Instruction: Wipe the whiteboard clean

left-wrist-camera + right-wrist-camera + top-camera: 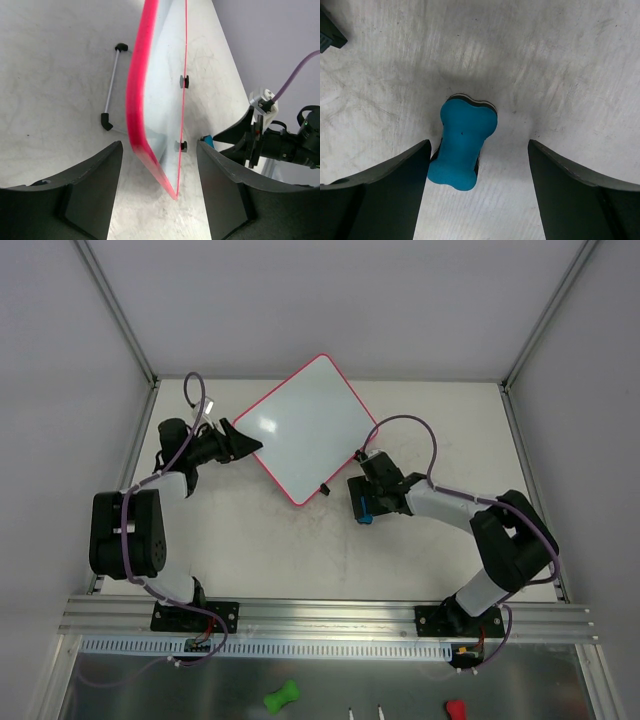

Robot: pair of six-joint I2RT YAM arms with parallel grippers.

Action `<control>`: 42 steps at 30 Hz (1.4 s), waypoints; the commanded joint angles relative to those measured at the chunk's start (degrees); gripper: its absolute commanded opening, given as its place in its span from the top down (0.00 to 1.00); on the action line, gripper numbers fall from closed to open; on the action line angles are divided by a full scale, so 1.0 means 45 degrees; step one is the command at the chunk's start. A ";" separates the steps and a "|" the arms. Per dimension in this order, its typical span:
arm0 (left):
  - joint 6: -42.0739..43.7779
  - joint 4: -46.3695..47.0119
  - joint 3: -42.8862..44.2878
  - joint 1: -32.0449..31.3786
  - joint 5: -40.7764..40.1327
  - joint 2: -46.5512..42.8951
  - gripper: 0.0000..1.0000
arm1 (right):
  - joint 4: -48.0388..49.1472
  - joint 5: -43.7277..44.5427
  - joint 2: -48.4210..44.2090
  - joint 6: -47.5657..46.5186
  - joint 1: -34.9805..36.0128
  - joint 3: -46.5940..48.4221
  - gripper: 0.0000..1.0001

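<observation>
White surface of the whiteboard (300, 425) shows no marks from above, so the wiping looks done. It lies far-centre on the table (300, 560), turned diamond-wise. Left gripper (252, 447) has its jaws spread either side of the board's left corner, not pinching. Right gripper (362, 498) is spread over the blue eraser (462, 150), which lies on the table just near-right of the board. Remaining, I'd guess: back both arms off.
</observation>
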 commanded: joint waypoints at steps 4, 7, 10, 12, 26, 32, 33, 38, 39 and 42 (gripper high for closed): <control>0.1370 -0.0867 -0.0796 0.0115 -0.1358 -0.1709 0.38 | 0.0599 -0.0316 -0.1017 0.0051 -0.0046 -0.0261 0.18; 0.1409 -0.0809 -0.1264 0.0115 -0.1397 -0.2450 0.37 | 0.0599 -0.0394 -0.1134 0.0031 -0.0065 -0.0300 0.18; 0.1371 -0.0828 -0.1850 0.0115 -0.1767 -0.3289 0.36 | 0.0599 -0.0433 -0.1348 0.0051 -0.0046 -0.0358 0.17; 0.1351 -0.1197 -0.2201 0.0096 -0.2625 -0.3741 0.34 | 0.0638 -0.0414 -0.1583 0.0051 -0.0027 -0.0495 0.17; 0.1136 -0.3055 -0.4624 0.0096 -0.5518 -0.8642 0.27 | 0.1283 0.0444 -0.3730 -0.0125 0.0598 -0.1316 0.14; 0.1019 -0.3990 -0.5113 -0.0080 -0.5713 -1.0753 0.24 | 0.1049 0.1576 -0.4785 -0.0340 0.0950 -0.1199 0.05; 0.1038 -0.4205 -0.5094 -0.0158 -0.5965 -1.0948 0.20 | 0.1010 0.1927 -0.5154 -0.0398 0.0969 -0.1198 0.02; 0.0999 -0.4773 -0.5191 -0.0431 -0.6299 -1.1749 0.08 | 0.1009 0.2204 -0.6016 -0.1039 0.1009 -0.1199 0.01; 0.0980 -0.4812 -0.5249 -0.0490 -0.6377 -1.1847 0.03 | 0.1067 0.2339 -0.6211 -0.1178 0.1009 -0.1179 0.01; 0.0921 -0.4832 -0.5580 -0.0646 -0.6611 -1.2296 0.01 | 0.1573 0.2321 -0.6621 -0.1433 0.1048 -0.1450 0.01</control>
